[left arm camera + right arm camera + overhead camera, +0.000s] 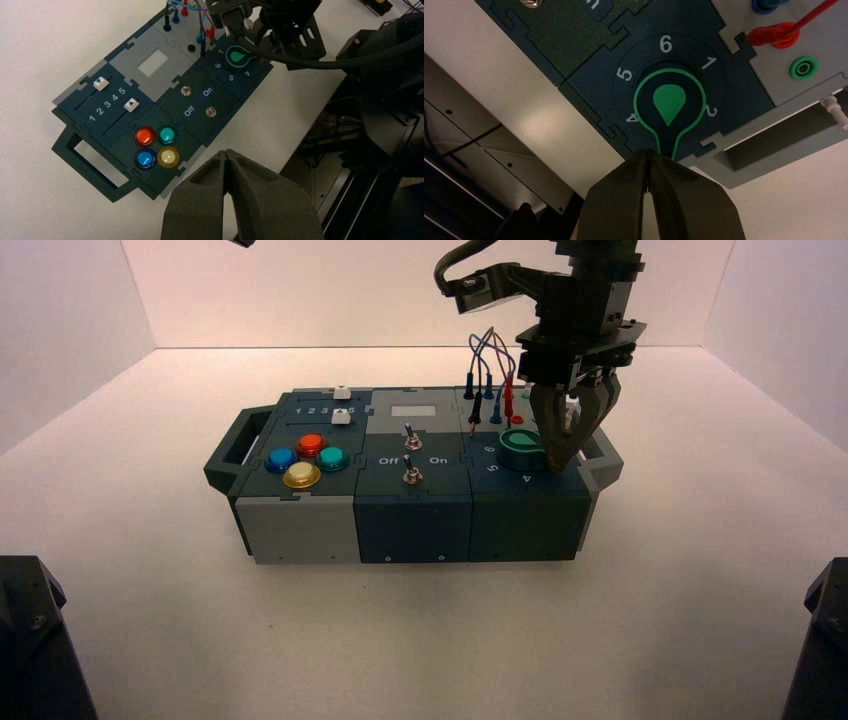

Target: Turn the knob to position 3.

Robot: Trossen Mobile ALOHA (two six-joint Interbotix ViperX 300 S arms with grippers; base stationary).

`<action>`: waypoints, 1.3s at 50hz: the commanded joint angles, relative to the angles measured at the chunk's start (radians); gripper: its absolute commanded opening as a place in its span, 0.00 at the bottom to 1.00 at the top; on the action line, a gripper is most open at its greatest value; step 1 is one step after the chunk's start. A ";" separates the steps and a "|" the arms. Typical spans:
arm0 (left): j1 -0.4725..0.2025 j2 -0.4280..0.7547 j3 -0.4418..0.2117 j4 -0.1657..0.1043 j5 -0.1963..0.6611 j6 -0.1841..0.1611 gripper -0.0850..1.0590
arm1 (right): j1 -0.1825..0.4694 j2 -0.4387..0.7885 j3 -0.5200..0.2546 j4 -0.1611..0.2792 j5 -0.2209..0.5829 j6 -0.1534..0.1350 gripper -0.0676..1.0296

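wires (492, 360) arching over the box's far right, 2 toggle switches (412, 472) upright mid-box, right gripper (562, 462) blocking the knob's (519, 455) pointer end

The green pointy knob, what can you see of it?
The teardrop-shaped knob has a black base, a green outline and a green drop in its middle. It looks like plastic. It sits at the box's near right, its point between 2 and 4, where 3 would be. The right gripper is by its tip; touching, I can't tell.
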 commanded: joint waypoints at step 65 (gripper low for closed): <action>-0.005 -0.011 -0.011 0.011 0.052 0.003 0.05 | -0.041 -0.268 0.032 -0.002 0.072 0.012 0.04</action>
